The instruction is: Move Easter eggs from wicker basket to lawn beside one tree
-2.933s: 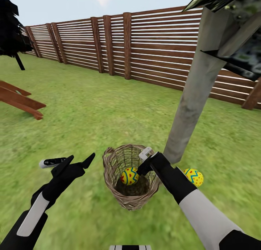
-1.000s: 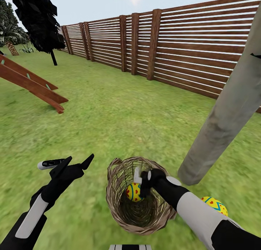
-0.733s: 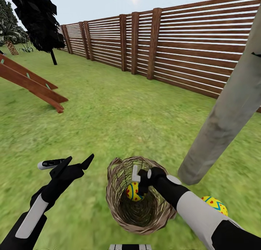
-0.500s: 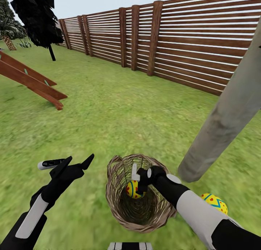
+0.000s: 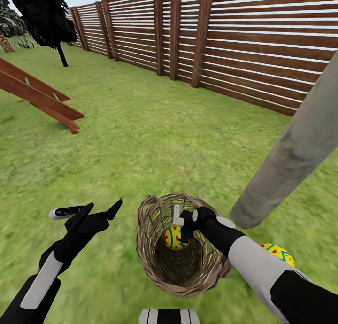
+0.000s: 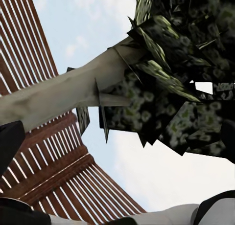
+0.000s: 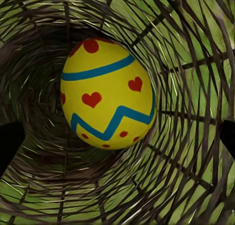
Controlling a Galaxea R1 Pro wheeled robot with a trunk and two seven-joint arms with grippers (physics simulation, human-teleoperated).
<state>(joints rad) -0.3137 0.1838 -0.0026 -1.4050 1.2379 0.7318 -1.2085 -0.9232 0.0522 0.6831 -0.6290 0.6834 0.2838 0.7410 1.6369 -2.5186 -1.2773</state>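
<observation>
The right tool [image 5: 180, 225] reaches down into the basket [image 5: 155, 263], its fingers spread wide to either side of the egg [image 7: 107, 93] lying inside and gripping nothing yet, set that way, I judge, to close on it. The left tool [image 5: 101, 211] hangs open and empty over the lawn [image 5: 141, 141], out of the way, its camera tilted up at the foliage. A second egg [image 5: 280, 253] already lies on the grass near the foot of the grey tree [image 5: 286, 159], with the basket just beside that trunk inside the slatted fence [image 5: 244, 42], so the carry should be short.
</observation>
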